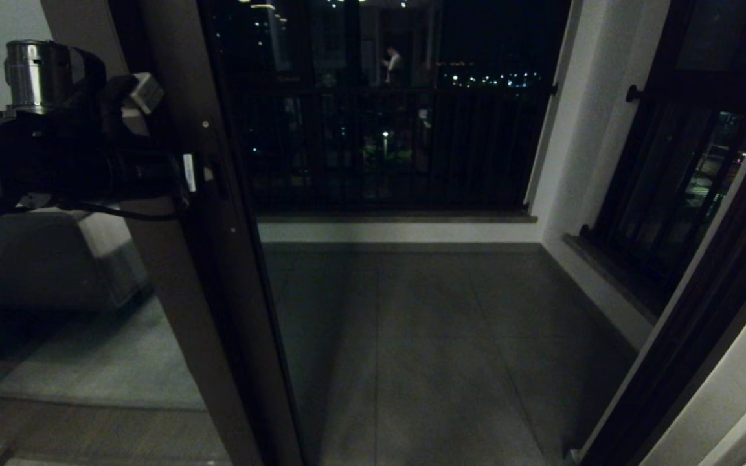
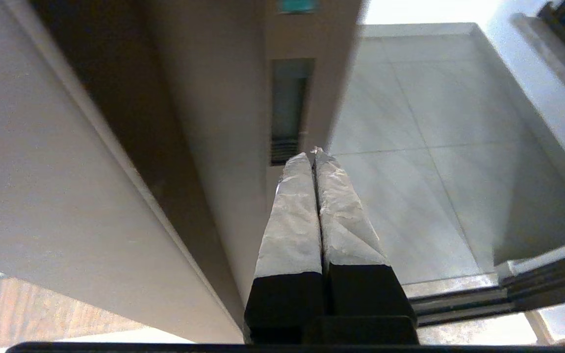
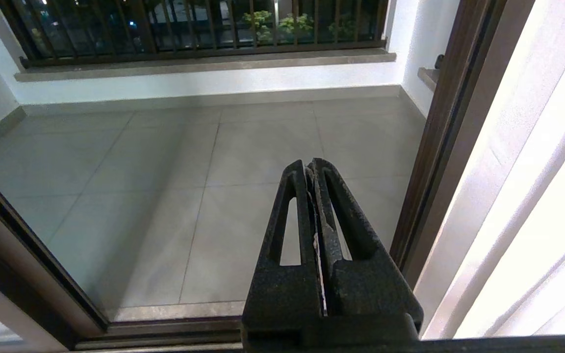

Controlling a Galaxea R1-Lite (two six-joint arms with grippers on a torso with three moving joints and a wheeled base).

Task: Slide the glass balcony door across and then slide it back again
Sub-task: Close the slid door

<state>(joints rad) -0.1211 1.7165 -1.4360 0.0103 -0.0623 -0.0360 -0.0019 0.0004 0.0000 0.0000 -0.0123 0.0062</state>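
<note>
**Robot's left claw lines up on the balcony door's pull slot**

The glass balcony door [image 1: 217, 278] stands at the left of the open doorway, its brown stile rising beside the tiled balcony floor [image 1: 425, 349]. The left gripper [image 2: 315, 153], fingers pressed together and holding nothing, points at the stile with its tips just beside the narrow pull slot [image 2: 290, 108]; whether they touch the frame cannot be told. Well apart from the door, the right gripper [image 3: 311, 166] hangs parked over the threshold track [image 3: 174, 326], its fingers likewise pressed together. The step in hand appears to be engaging the door for a slide. The next move likely calls for seating the fingertips in the slot and pushing sideways along the track.
</note>
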